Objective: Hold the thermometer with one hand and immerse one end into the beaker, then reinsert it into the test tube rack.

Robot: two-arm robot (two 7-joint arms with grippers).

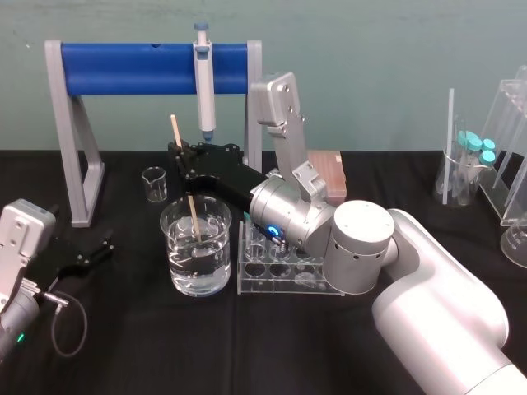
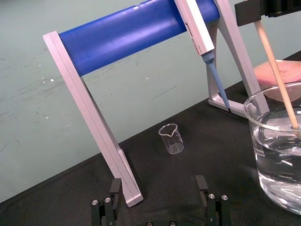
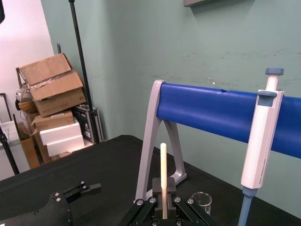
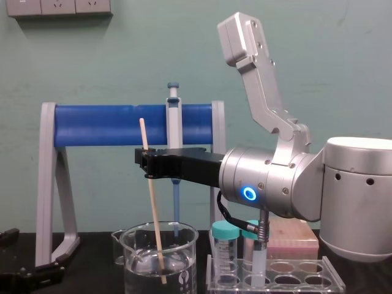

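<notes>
backing the black table (image 1: 206, 354), teal wall (image 1: 370, 49)

A grey-legged stand (image 1: 152, 67) with a fat blue crossbar sits at the back of the black surface (image 1: 247, 354). A grey-and-blue pipette (image 1: 203, 78) hangs off the bar, tip down. A tiny clear beaker (image 1: 153, 184) stands under the bar, nearer the left leg. There's a pink box (image 1: 333, 169) by the right leg, teal-capped tubes (image 1: 476, 148) far right, and cardboard boxes (image 3: 51, 89) stacked by the wall.
</notes>
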